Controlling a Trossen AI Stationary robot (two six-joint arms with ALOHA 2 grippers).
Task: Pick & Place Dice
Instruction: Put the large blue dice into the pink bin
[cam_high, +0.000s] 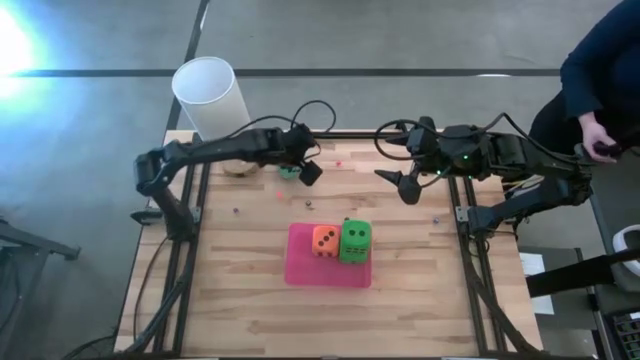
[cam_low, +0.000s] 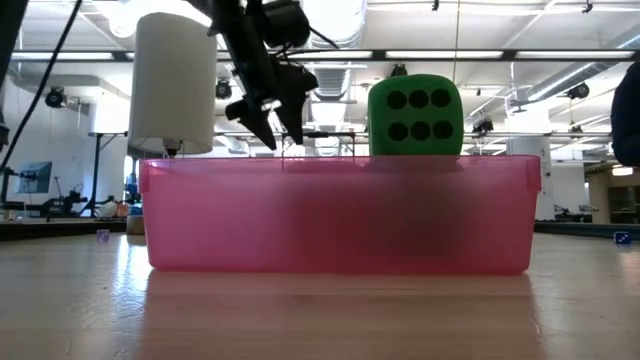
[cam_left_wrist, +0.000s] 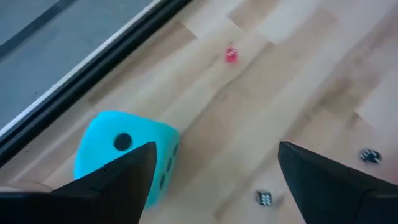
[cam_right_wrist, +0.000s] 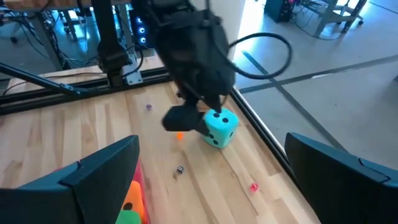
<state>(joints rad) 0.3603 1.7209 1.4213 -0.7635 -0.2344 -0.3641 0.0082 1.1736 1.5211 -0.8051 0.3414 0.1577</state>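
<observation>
Low view, nearest first: pink tray (cam_low: 340, 215) fills the foreground on the wooden table (cam_low: 320, 320). One green die (cam_low: 415, 115) shows above its rim, six pips facing the camera. Behind and above the tray hangs a dark gripper with its two fingers pointing down and parted; which arm it is I cannot say from here alone. A white cylinder (cam_low: 175, 85) stands behind the tray's left end.

High view: the tray (cam_high: 300, 268) lies mid-table. Inside it an orange die (cam_high: 325, 241) sits touching the green die (cam_high: 354, 242), orange on the left. A second green die cannot be made out separately.

Farther back, near the table's far edge, the left gripper (cam_high: 300, 170) is low over the teal die (cam_high: 289, 172). Left wrist view: fingers spread wide, one fingertip (cam_left_wrist: 134, 171) in front of the teal die (cam_left_wrist: 118, 149), the die off to one side rather than between them; no pinch visible. Tiny dark dice (cam_left_wrist: 264, 198) and a small red one (cam_left_wrist: 231, 55) lie scattered on the boards.

Right gripper (cam_high: 408, 185) hovers above bare table to the right of the left one, claw wide apart, nothing in it. Its wrist view looks across at the teal die (cam_right_wrist: 220, 127).

White cylinder (cam_high: 210, 97) stands at the far left corner. A person (cam_high: 600, 70) in dark sleeves is at the far right.
</observation>
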